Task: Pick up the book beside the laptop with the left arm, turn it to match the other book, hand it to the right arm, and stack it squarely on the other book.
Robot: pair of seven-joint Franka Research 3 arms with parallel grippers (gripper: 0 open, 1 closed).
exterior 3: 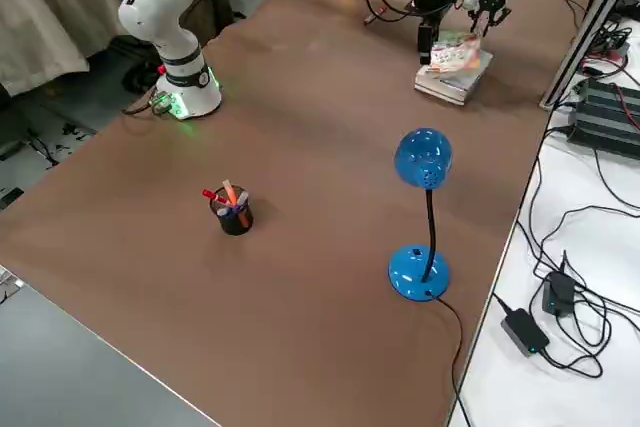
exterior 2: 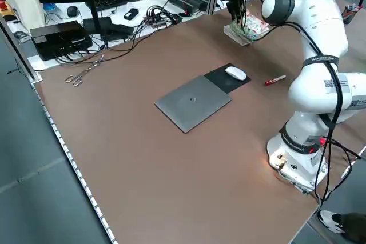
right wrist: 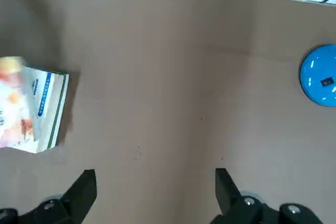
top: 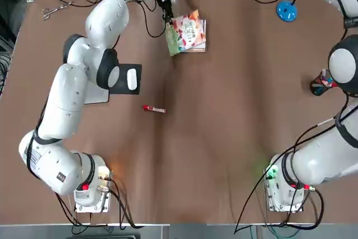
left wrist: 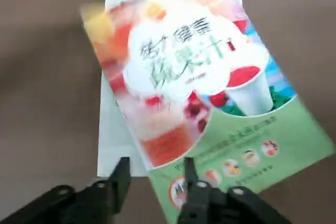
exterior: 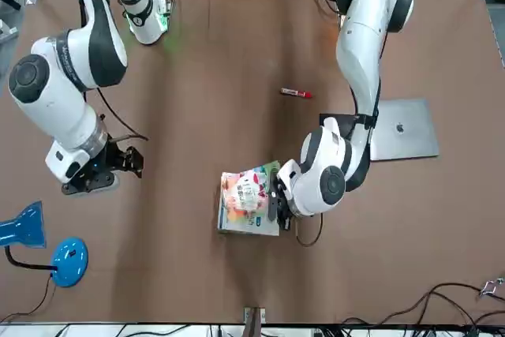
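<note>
Book (left wrist: 178,77) lies askew on the white book (left wrist: 113,145) — green end jutting past its edge. Left gripper (left wrist: 156,162) is right at that end, fingers spread; right gripper (right wrist: 156,174) hangs well apart from the pair, fingers wide — nothing between them.

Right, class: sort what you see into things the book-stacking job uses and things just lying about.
Part of the job:
- thin peach-and-green fruit-covered book
- thicker white-and-blue book under it
- silver-grey laptop, marking the pick-up place

Just lying about:
- red-and-white marker pen
- white oval mouse on its black pad
- glossy blue lamp
- black pen cup
</note>
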